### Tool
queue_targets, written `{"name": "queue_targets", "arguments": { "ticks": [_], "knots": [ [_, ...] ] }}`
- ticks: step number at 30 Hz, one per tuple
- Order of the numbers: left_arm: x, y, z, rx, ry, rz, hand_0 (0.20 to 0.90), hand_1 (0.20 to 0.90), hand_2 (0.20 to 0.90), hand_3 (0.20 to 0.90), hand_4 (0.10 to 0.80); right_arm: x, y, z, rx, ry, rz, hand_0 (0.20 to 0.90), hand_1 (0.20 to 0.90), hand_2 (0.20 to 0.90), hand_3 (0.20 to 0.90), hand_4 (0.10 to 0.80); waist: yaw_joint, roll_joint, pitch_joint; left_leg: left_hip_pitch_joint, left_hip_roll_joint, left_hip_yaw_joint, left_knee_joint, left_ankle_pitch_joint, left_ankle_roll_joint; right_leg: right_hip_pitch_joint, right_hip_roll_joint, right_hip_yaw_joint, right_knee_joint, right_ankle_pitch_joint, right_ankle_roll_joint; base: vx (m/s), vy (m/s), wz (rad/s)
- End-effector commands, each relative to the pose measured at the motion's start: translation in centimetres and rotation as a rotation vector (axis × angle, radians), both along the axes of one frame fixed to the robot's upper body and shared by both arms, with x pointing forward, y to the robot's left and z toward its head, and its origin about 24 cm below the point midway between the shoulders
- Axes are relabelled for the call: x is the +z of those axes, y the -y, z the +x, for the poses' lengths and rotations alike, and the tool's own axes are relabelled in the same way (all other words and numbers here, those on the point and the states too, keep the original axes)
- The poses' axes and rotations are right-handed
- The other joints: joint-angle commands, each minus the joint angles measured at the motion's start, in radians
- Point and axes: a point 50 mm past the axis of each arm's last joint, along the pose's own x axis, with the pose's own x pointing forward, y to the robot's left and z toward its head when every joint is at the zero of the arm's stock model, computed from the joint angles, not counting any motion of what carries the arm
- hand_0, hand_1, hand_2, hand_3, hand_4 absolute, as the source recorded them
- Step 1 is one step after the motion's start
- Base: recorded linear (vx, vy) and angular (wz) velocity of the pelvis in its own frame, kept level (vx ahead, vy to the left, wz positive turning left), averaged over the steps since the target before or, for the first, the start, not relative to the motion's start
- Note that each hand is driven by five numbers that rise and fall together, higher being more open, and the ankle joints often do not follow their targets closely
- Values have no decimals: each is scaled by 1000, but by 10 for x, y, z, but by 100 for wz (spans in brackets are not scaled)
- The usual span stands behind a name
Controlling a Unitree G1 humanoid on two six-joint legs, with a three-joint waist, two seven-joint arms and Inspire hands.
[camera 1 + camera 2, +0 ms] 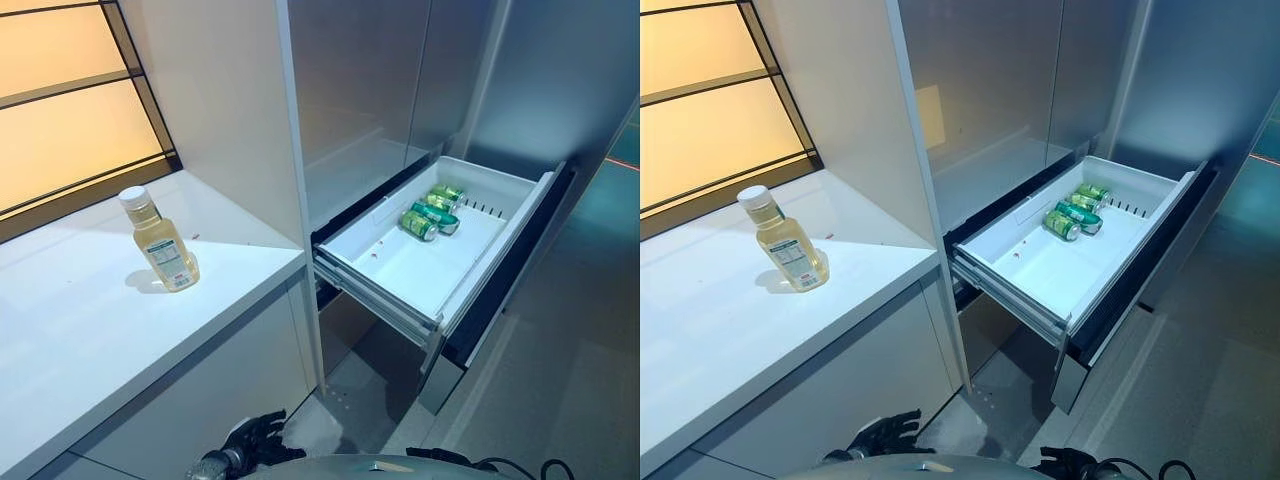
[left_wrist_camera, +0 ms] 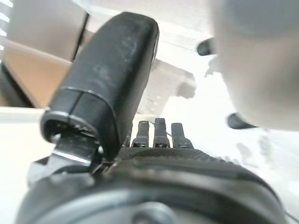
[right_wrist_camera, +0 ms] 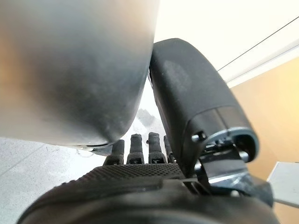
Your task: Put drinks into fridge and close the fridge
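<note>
A bottle of yellow drink (image 1: pixel 160 240) with a white cap stands upright on the white counter (image 1: pixel 90 330) at the left. The fridge's white drawer (image 1: pixel 420 268) is pulled out at the right, with green cans (image 1: pixel 432 212) lying at its far end. My left hand (image 1: pixel 250 435) hangs low below the counter's front edge, open and empty, fingers straight in the left wrist view (image 2: pixel 154 186). My right hand (image 1: pixel 1065 462) hangs low near the drawer's front corner, open and empty in the right wrist view (image 3: pixel 140 196). Both hands are well away from the bottle and the cans.
The fridge's steel doors (image 1: pixel 370 80) rise above the drawer. A white cabinet panel (image 1: pixel 230 100) stands between counter and fridge. The drawer's dark front panel (image 1: pixel 500 300) juts into the grey floor space (image 1: pixel 560 380). A lit slatted window (image 1: pixel 60 100) backs the counter.
</note>
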Motion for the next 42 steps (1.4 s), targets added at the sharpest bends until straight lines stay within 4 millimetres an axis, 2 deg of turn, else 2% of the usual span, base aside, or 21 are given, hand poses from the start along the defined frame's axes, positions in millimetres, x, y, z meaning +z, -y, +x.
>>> {"name": "queue_targets", "arguments": {
  "ticks": [1,5,9,12,15,17,19,21,24,27,32,36,40,41,42],
  "knots": [
    [24,0,55,-61,185,-43,900,900,900,900,800,1,-4,12,60,-12,23,900,900,900,900,800,13,-23,25,-27,-84,49,6,-15,69,15,50,70,12,-12,-35,5,31,-1],
    [27,-3,59,-51,193,-58,900,900,900,900,800,1,-2,11,76,-16,12,900,900,900,900,800,6,-15,23,-25,-84,54,6,-14,69,14,51,75,14,-14,-34,3,8,0],
    [30,-2,62,0,167,-182,900,900,900,900,800,2,1,10,78,-18,7,900,900,900,900,800,4,-12,22,-24,-84,56,6,-15,67,16,49,76,12,-15,-33,0,0,0],
    [40,12,64,3,106,-484,900,900,900,900,800,3,4,12,83,-16,-3,900,900,900,900,800,7,-8,25,-25,-85,58,6,-15,67,15,50,79,11,-12,-33,0,0,0],
    [64,22,75,-37,114,-806,900,900,900,900,800,5,9,13,99,-16,-14,900,900,900,900,800,9,-2,32,-26,-83,60,6,-16,68,13,48,79,12,-10,-32,0,0,0],
    [91,25,91,-84,196,-981,900,900,900,900,800,5,10,13,102,-15,-17,900,900,900,900,800,11,-2,34,-26,-83,61,6,-17,68,12,46,80,13,-8,-32,0,0,0],
    [126,32,109,-135,317,-1148,900,900,900,900,800,5,8,11,101,-13,-15,900,900,900,900,800,14,-3,36,-26,-83,59,6,-19,69,13,44,79,13,-6,-33,0,0,0],
    [176,38,127,-205,517,-1348,900,900,900,900,800,3,4,7,92,-11,-9,900,900,900,900,800,23,-8,35,-26,-82,55,6,-24,70,18,41,76,11,-6,-34,1,-9,4],
    [240,42,137,-284,804,-1482,900,900,900,900,800,-1,-6,0,78,-12,3,900,900,900,900,800,34,-18,31,-25,-81,47,6,-30,70,24,37,68,10,-10,-36,13,-28,6],
    [297,33,138,-312,1145,-1496,900,900,900,900,800,-4,-16,-5,70,-14,12,900,900,900,900,800,45,-28,26,-27,-82,30,6,-33,70,29,37,58,10,-16,-36,13,-42,5],
    [357,18,127,-297,1523,-1606,900,900,900,900,800,-8,-33,-13,89,-28,23,900,900,900,900,800,62,-45,13,-26,-85,-6,6,-36,64,43,37,37,10,-28,-39,14,-40,19],
    [373,13,123,-218,1671,-1499,900,900,900,900,800,-9,-39,-13,98,-26,27,900,900,900,900,800,72,-50,12,-26,-89,-26,6,-34,63,48,37,24,10,-32,-41,-5,-19,19],
    [391,2,117,-98,1899,-1112,900,900,900,900,800,-9,-43,-13,105,-29,22,900,900,900,900,800,97,-52,10,-32,-97,-60,6,-30,62,54,37,-2,11,-39,-42,-18,-11,17],
    [391,2,116,-97,1899,-1110,900,900,900,900,800,-9,-43,-13,104,-28,22,900,900,900,900,800,96,-53,10,-32,-97,-61,6,-30,62,55,36,-3,11,-40,-42,-13,-6,13],
    [396,0,115,-76,1949,-997,900,900,900,900,800,-10,-43,-14,111,-31,21,900,900,900,900,800,104,-54,9,-34,-100,-70,6,-28,62,57,37,-10,11,-42,-42,-6,-7,15]
  ]
}}
